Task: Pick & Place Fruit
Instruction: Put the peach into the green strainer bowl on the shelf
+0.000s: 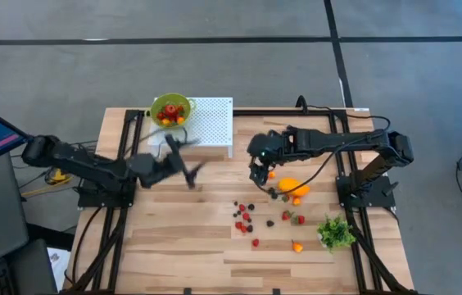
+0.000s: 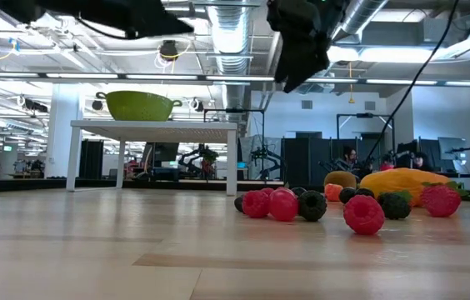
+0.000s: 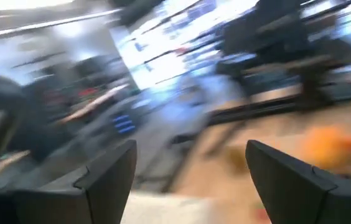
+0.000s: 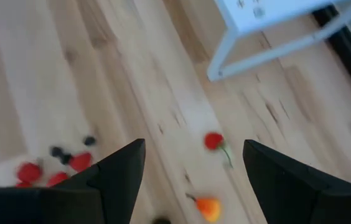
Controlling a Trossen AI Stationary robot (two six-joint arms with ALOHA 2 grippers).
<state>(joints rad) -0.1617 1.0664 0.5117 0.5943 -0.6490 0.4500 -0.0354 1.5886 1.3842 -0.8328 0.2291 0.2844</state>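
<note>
The fruit lies loose on the wooden table (image 1: 174, 238): a long orange fruit (image 1: 291, 187), red and dark berries (image 1: 244, 218), a small orange piece (image 1: 296, 246) and a brownish oval (image 2: 340, 178). Several pieces sit in a green bowl (image 1: 171, 109) that stands on a white perforated stand (image 1: 213, 123). My left gripper (image 1: 186, 161) is open and empty, in the air just in front of the stand. My right gripper (image 1: 258, 175) is open and empty, slanting down above the table left of the orange fruit; a strawberry (image 4: 213, 141) lies below its fingers.
A green leafy bunch (image 1: 335, 232) lies at the table's right near side. The stand's white leg (image 4: 234, 43) is close beyond my right gripper. Bare wood stretches across the table's left and near parts.
</note>
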